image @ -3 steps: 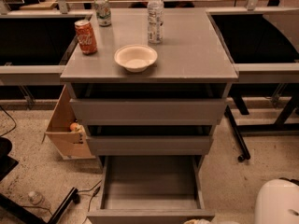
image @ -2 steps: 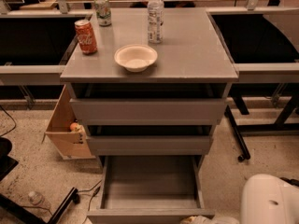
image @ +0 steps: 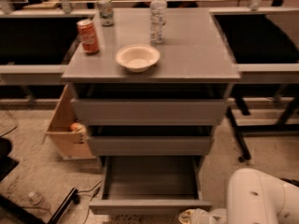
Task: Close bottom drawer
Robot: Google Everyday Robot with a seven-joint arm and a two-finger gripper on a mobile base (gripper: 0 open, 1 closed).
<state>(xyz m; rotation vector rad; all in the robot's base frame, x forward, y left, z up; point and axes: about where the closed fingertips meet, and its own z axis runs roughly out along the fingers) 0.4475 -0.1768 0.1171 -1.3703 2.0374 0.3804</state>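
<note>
In the camera view, the bottom drawer (image: 149,204) stands pulled out at the lower centre of the frame. The gripper (image: 194,216) sits at the bottom edge, just beneath the drawer front's right end. I cannot tell whether it is spread or pressed together.

On your grey counter (image: 196,55) you have a red can (image: 88,36) at the left, a pale can (image: 106,10) behind it, an upright water bottle (image: 158,15) mid-back and a white bowl (image: 138,57) near the front edge. Your end effector (image: 192,215) sits far below, by the floor.
</note>
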